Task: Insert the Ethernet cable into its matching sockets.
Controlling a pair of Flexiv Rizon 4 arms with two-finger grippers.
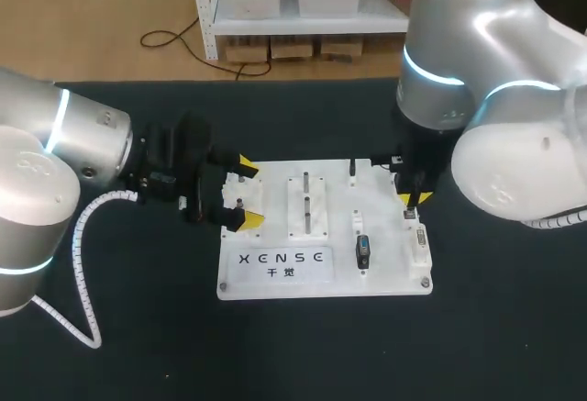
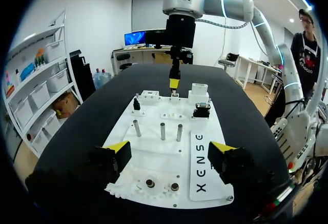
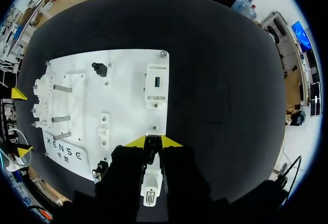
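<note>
Right gripper (image 3: 153, 143) is sitting at the board's (image 1: 385, 277) 3 o'clock edge in the head view. Its fingers are clenching a small dark piece that I'm reading as the cable plug (image 3: 152, 151); no cord is showing. The plug is lying dead between the tips, long axis seemingly running with the fingers and pointing down at the board. It's hanging between two white connector blocks, one (image 3: 156, 83) toward 12 and one (image 1: 419, 239) toward 6. I'm not making out the socket under it. Left gripper (image 1: 246, 192) is waiting at the 9 o'clock edge, fingers spread and holding nothing, well apart from the plug. I'm judging the right arm owns this move.
</note>
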